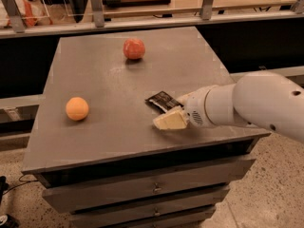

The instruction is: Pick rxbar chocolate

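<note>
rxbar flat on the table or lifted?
Flat: the rxbar lies on the table, near end hidden by the hand at the front right.

My gripper (174, 110) hangs at the rxbar chocolate (160, 100) near the desk (95, 141) front edge; orange (77, 108) and red apple (134, 48) lie well clear.
</note>
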You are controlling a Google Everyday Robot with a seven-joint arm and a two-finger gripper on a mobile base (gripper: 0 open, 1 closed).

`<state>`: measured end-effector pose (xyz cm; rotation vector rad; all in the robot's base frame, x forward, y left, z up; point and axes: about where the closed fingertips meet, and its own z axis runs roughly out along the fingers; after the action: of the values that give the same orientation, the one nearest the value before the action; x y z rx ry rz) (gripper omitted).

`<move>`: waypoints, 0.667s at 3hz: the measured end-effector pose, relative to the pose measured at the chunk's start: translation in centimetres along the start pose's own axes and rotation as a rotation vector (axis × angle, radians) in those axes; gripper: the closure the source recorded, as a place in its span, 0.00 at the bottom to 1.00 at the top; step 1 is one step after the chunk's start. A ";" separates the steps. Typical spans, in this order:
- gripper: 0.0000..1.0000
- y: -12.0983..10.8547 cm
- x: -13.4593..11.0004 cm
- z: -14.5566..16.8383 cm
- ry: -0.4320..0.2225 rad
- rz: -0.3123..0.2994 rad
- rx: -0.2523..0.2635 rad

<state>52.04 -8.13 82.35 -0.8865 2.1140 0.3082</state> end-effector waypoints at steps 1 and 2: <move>0.87 0.0 -0.1 -0.1 0.000 0.000 0.000; 1.00 0.0 -0.1 -0.1 0.000 0.000 0.000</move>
<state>52.04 -8.12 82.47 -0.8865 2.1137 0.3085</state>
